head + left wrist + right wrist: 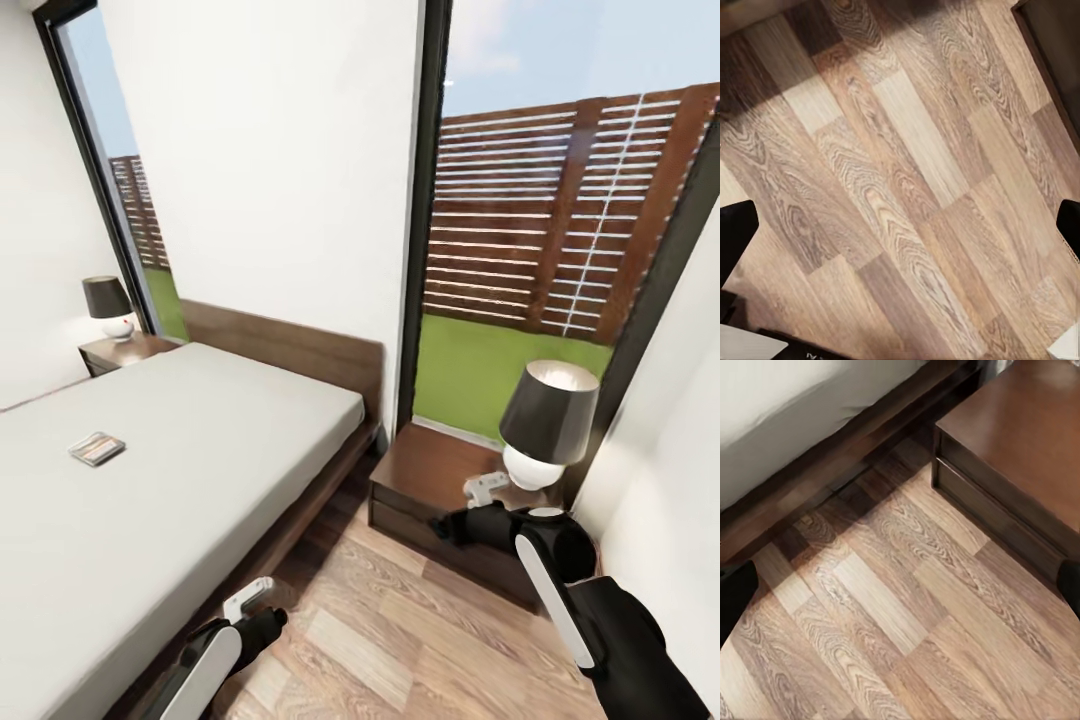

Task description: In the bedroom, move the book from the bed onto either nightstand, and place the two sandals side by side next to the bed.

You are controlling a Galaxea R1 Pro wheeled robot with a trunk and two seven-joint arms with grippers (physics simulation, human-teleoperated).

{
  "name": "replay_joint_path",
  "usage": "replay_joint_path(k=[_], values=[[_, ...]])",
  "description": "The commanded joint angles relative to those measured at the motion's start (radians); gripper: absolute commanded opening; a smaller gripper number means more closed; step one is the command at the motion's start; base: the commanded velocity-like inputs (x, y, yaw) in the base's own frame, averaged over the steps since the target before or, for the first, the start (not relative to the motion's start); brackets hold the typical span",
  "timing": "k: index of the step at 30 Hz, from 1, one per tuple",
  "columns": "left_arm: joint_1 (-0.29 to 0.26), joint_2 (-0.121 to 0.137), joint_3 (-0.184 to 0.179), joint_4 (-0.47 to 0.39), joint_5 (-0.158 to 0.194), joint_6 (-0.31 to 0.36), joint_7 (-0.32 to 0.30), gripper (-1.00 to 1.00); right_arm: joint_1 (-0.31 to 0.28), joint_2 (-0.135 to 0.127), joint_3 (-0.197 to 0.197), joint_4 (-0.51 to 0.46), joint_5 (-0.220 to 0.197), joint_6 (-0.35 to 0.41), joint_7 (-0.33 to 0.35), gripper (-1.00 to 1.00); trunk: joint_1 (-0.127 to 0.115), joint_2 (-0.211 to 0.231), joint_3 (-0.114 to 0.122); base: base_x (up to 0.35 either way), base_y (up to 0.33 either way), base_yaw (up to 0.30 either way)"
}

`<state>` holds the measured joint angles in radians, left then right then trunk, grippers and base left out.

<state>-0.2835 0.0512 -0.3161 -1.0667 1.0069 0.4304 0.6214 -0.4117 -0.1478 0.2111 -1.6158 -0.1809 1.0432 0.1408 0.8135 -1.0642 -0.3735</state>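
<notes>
Left tool (250,600), seemingly open, book (97,448) well apart

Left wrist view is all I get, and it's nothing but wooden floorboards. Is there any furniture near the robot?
Observer: Yes. The head view shows a low bed with a grey mattress right beside the left arm.
Operator: Is anything lying on it?
Observer: A small book lies flat on the mattress.
</notes>
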Motion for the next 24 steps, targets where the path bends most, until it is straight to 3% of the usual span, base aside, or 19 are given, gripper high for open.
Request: replay_joint_path(k=[1, 12, 24], values=[[-0.001, 0.001, -0.003, -0.002, 0.007, 0.000, 0.008, 1.00, -0.001, -0.001, 0.001, -0.001, -0.003, 0.004, -0.001, 1.00, 0.001, -0.001, -0.002, 0.321, -0.046, 0.230], [0.001, 0.001, -0.003, -0.001, 0.007, 0.000, 0.009, 1.00, -0.002, -0.001, 0.001, -0.001, -0.003, 0.004, -0.001, 1.00, 0.001, -0.001, -0.014, 0.325, -0.018, 0.200], [0.001, 0.001, -0.003, -0.002, 0.007, 0.000, 0.009, 1.00, 0.000, 0.000, 0.002, -0.001, -0.003, 0.004, -0.001, 1.00, 0.001, -0.001, -0.017, 0.327, -0.001, 0.036]])
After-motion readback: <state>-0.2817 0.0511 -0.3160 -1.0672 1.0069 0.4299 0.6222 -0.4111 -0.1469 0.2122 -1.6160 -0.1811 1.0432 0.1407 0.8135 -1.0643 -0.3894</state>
